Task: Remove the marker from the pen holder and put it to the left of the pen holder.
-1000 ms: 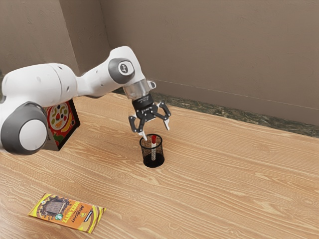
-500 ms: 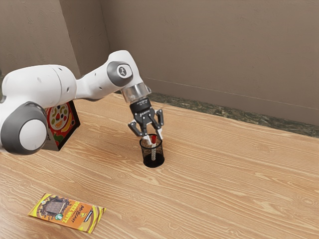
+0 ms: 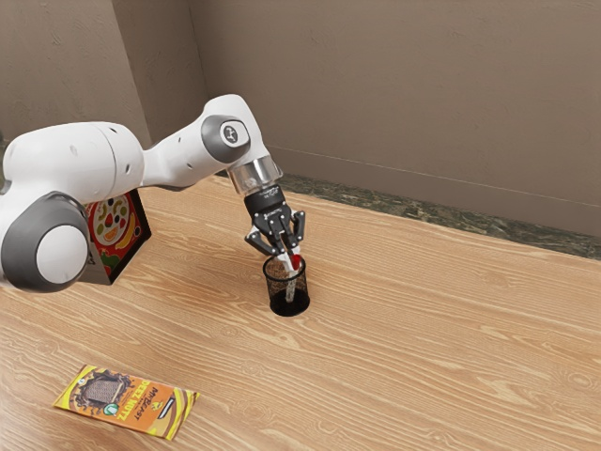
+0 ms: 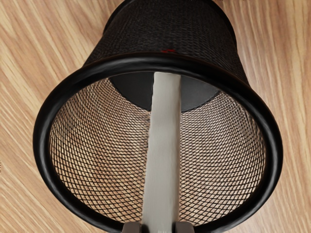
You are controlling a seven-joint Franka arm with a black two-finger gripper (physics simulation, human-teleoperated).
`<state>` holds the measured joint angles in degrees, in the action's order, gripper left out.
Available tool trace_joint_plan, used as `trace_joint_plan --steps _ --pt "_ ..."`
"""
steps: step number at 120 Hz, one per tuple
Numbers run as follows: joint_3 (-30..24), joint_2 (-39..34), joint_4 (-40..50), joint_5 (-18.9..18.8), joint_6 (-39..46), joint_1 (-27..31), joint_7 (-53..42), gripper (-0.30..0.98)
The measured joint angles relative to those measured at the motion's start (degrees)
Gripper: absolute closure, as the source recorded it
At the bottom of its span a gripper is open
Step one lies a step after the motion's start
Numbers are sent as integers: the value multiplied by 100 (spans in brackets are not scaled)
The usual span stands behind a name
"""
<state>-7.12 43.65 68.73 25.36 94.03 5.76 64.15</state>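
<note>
A robotic hand point(image 3: 291, 252) closes on a marker point(image 4: 164, 145) at the mouth of a black mesh pen holder point(image 4: 41, 141), its fingers drawn in to the marker's width, one against each side. The marker, its red end point(image 3: 298, 262) uppermost beside the fingertips, leans inside the holder, its lower length within the mesh wall. The holder stands upright on a wood-grained worktop point(image 3: 423, 338), well apart from a yellow-and-orange snack packet point(image 3: 127, 402) and a box with a colorful printed face point(image 3: 117, 230). By all appearances the job is at its early midpoint: the reach is done and a grip is made, but the removal is not complete. Left to do are the lift past the rim, the carry to the holder's left, the lowering to the worktop and the release. Whether the hold is firm enough for the lift, the pictures cannot tell.
</note>
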Motion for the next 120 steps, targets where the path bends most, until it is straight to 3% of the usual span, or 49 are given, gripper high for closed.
trace_joint_plan --steps 36,79,120 --pt "64 -331 7 -40 -91 15 135 76" --pt "218 -1849 677 -292 -304 293 232 77" --pt "221 -1670 965 -666 -653 1170 285 77"
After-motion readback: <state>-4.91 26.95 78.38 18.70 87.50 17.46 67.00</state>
